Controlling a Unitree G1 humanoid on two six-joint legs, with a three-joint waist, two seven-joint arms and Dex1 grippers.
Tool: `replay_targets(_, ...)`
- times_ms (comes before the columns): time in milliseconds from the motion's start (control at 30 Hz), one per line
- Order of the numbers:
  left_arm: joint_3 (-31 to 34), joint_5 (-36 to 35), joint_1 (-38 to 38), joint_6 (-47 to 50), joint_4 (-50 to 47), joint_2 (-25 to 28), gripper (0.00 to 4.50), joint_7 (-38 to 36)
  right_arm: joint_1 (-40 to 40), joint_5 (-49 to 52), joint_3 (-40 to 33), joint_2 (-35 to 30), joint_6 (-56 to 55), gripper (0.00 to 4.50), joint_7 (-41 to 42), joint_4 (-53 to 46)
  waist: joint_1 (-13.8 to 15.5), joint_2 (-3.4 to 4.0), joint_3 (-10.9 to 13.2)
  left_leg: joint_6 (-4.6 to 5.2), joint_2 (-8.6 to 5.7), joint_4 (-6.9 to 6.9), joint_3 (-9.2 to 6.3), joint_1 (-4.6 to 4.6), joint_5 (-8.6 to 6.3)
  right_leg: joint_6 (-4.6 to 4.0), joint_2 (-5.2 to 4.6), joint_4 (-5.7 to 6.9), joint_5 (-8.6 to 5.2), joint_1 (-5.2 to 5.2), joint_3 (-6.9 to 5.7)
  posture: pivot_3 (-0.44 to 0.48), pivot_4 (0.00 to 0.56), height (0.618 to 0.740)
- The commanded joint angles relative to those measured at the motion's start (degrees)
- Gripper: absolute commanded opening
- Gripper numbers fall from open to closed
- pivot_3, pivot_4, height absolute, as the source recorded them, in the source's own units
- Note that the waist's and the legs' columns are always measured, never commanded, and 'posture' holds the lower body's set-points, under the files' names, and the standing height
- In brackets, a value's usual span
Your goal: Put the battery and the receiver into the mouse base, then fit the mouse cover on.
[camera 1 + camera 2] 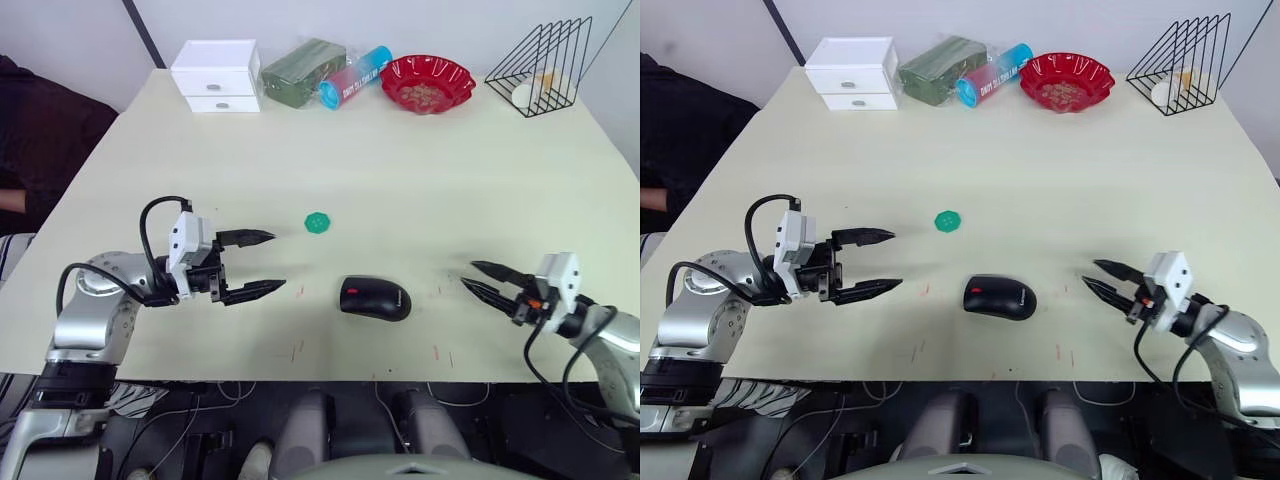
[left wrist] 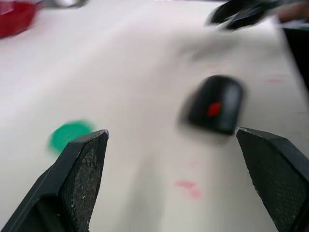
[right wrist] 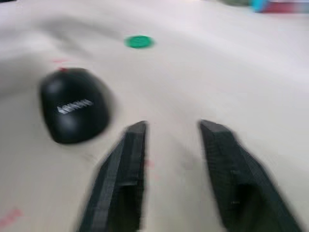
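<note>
while both arms hang low over the near edge of the tabletop (image 1: 400,170), the mouse base (image 1: 375,298) lies between them, its red patch facing the left side and its long axis running across the robot from left to right. the left end effector (image 1: 262,264) has its fingers spread wide and holds nothing, pointing toward the mouse; the right end effector (image 1: 482,278) is parted more narrowly, also empty, aimed at it from the other side. the two look about equally near, so either could reach it. i cannot make out a battery, receiver or separate cover. a little farther sits a green toothed disc (image 1: 317,222), and at the far edge a white drawer box (image 1: 216,76) and red bowl (image 1: 427,82).
</note>
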Motion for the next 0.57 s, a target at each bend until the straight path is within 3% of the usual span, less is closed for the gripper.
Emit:
replay_targets(33, 3.73, -0.15, 3.06, 1.56, -2.49, 0.04, 4.50, 2.58, 2.96, 1.55, -4.94, -1.25, -2.04, 3.48, 0.65, 0.39, -0.18, 0.00, 0.00, 0.00, 0.00, 0.00, 0.00, 0.00, 0.00, 0.00, 0.00, 0.01, 0.00, 0.00, 0.00, 0.000, 0.150, 0.740)
replay_targets(100, 4.94, 0.54, 5.89, 2.14, -2.90, -0.04, 4.50, 4.40, 6.15, 3.20, -8.35, -1.80, -2.46, 4.37, 2.13, 1.87, -0.13, 0.02, 0.00, 0.00, 0.00, -0.01, 0.01, 0.00, 0.00, 0.00, 0.00, 0.00, 0.00, 0.00, 0.01, 0.000, 0.150, 0.740)
replay_targets(133, 5.49, 0.56, 7.09, 2.42, -3.44, -0.08, 4.50, 4.94, 7.29, 3.47, -9.65, -1.95, -2.98, 4.44, 2.40, 2.60, -0.10, 0.02, -0.01, 0.00, 0.00, -0.04, 0.04, 0.01, 0.00, 0.00, -0.02, -0.01, 0.00, 0.00, 0.03, 0.000, 0.150, 0.740)
replay_targets(567, 9.34, 5.22, 13.83, -0.33, -4.43, -2.83, 4.50, 12.14, 10.65, 3.45, -14.47, -3.08, -6.31, 4.44, 5.47, 10.02, -0.20, 0.01, -0.01, 0.00, 0.00, -0.11, 0.17, 0.07, 0.00, 0.01, -0.06, -0.05, 0.00, 0.02, 0.08, 0.000, 0.150, 0.740)
